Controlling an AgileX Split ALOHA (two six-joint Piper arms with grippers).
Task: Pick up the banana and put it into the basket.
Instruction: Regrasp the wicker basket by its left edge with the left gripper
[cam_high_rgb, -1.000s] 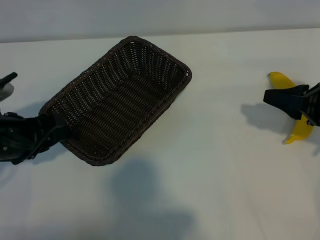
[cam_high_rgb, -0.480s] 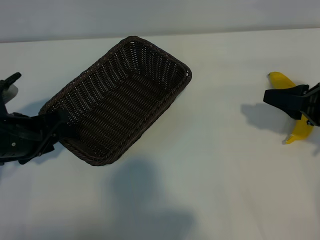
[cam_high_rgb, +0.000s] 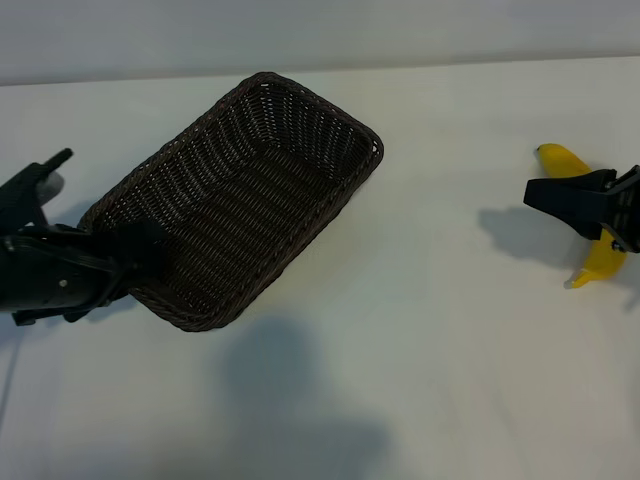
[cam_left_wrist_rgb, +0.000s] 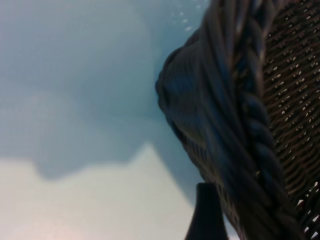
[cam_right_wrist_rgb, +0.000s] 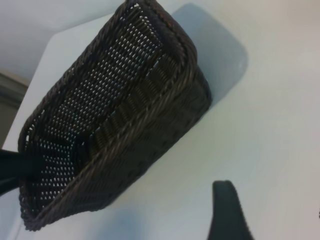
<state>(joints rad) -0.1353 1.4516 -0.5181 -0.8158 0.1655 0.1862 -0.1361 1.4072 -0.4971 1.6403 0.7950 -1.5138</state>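
Observation:
The banana (cam_high_rgb: 603, 259) lies on the white table at the far right. My right gripper (cam_high_rgb: 565, 203) hovers over its middle and covers it, so only the two yellow ends show; the gripper is open, with one finger (cam_right_wrist_rgb: 227, 212) over bare table in the right wrist view. The dark brown wicker basket (cam_high_rgb: 240, 195) sits slantwise left of centre, with nothing inside. My left gripper (cam_high_rgb: 138, 262) is open at the basket's near left corner, its tips overlapping the rim. In the left wrist view one finger (cam_left_wrist_rgb: 205, 217) stands just outside the basket (cam_left_wrist_rgb: 250, 100) wall.
The white table (cam_high_rgb: 450, 350) stretches bare between basket and banana. A broad soft shadow falls on the near middle of it. In the right wrist view the basket (cam_right_wrist_rgb: 115, 125) shows from its long side, far from that gripper.
My left arm has moved right, and its fingers now reach the basket's corner rim. The right gripper, banana and basket have stayed put.

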